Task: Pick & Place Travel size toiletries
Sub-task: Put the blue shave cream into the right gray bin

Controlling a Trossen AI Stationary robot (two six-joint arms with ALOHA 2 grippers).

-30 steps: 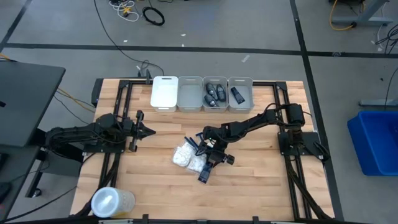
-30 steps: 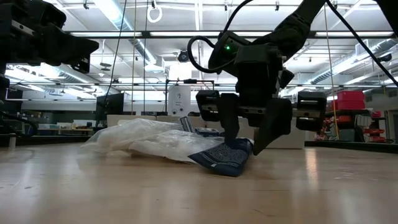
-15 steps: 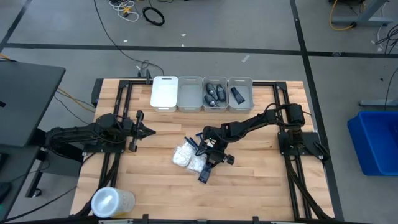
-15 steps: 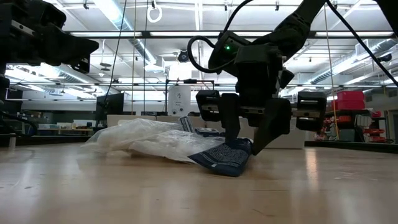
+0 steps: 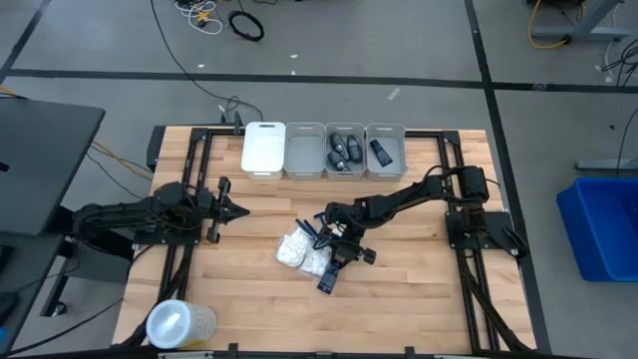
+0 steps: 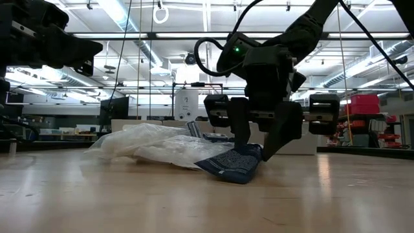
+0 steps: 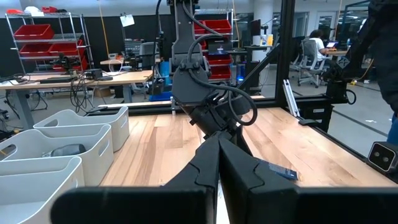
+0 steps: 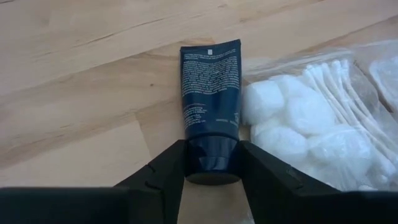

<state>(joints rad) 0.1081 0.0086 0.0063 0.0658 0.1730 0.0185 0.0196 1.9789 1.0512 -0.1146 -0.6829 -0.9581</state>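
Observation:
A dark blue tube (image 8: 210, 87) with a round cap lies on the wood table, beside white crinkly packets (image 5: 299, 251) of cotton balls and swabs (image 8: 305, 115). My right gripper (image 5: 339, 251) points down over the tube's cap end and is shut on it. In the low view the tube (image 6: 229, 165) lies with its flat crimped end on the table. A dark blue item (image 5: 310, 230) pokes out at the packets' far side. My left gripper (image 5: 237, 209) hovers shut at the table's left, touching nothing. My right gripper pinches the tube's cap (image 8: 212, 163) between its two fingers (image 8: 166, 174), one on each side. It comes from above, slanting down, with the fingers across the tube's end. The tube's crimped end (image 8: 210, 48) rests on the table; the body lies flat against the packets' edge.
Several white bins (image 5: 324, 150) line the far edge; two hold dark containers (image 5: 345, 150), and one (image 5: 264, 148) looks plain white. A large clear round lidded tub (image 5: 179, 324) stands at the near left corner. Bare wood lies right of and nearer than the tube.

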